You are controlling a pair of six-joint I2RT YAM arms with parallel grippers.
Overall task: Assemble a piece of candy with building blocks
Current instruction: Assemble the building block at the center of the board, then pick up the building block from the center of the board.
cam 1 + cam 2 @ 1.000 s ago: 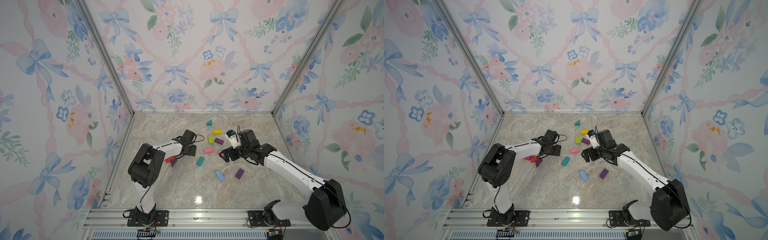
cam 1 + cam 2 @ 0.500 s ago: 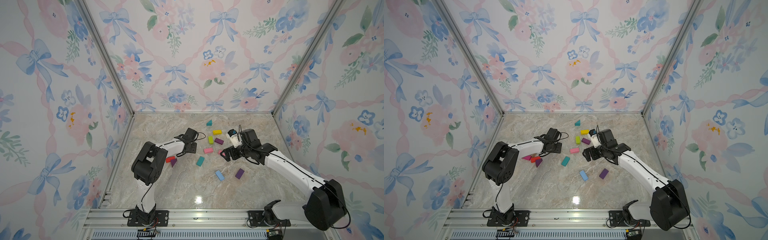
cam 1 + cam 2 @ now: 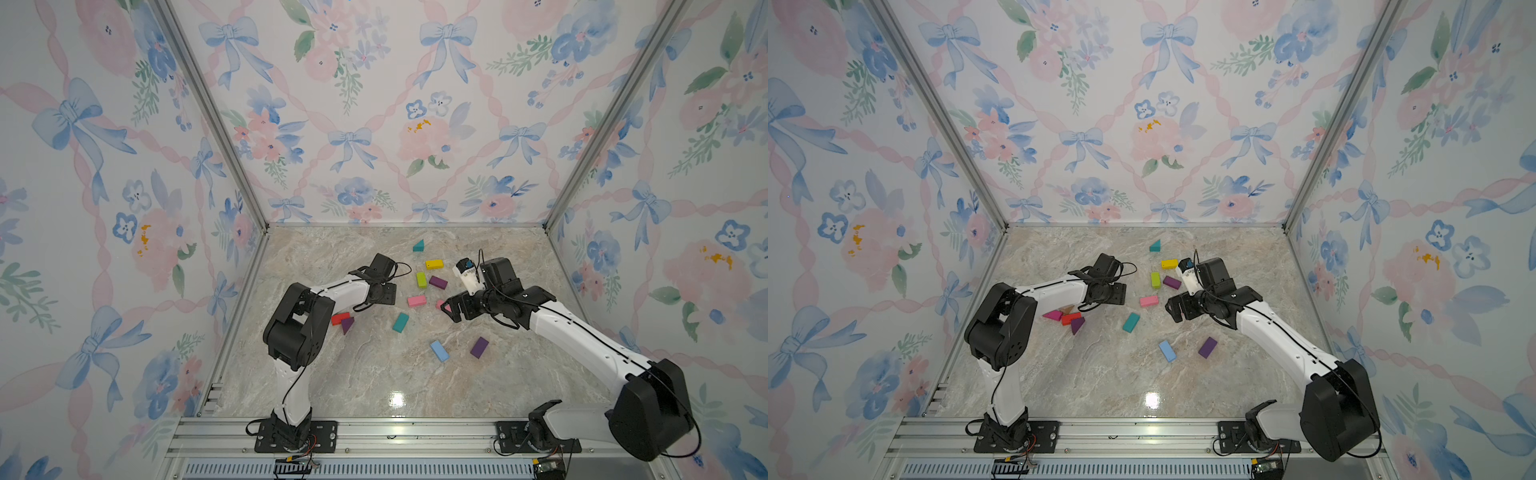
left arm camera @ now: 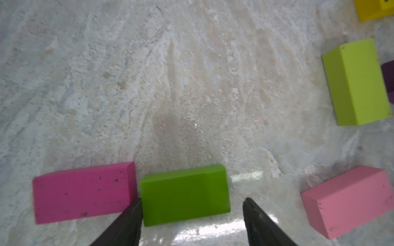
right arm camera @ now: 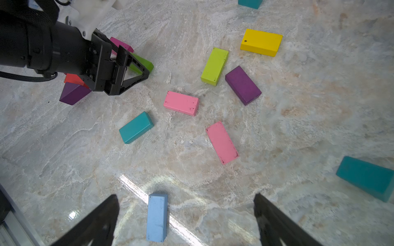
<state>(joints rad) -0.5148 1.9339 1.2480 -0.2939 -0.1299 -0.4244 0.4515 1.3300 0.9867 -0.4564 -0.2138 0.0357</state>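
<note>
Left gripper spread around the green brick (magenta brick right beside it), right gripper wide apart, empty.

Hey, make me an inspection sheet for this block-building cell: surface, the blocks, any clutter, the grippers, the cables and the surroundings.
Surface: marble-pattern tabletop, with a glare patch near the front.
Job's things: building blocks lie scattered and flat, nothing stacked; a green block lies end to end with a magenta block.
Clutter: nothing seen.
Grippers: left gripper open, straddling the green block, with one finger at its end; right gripper open, holding nothing.
Cables: black cable loops at both wrists; none seen snagged.
Surroundings: floral walls on three sides; aluminium rail at the front.
</note>
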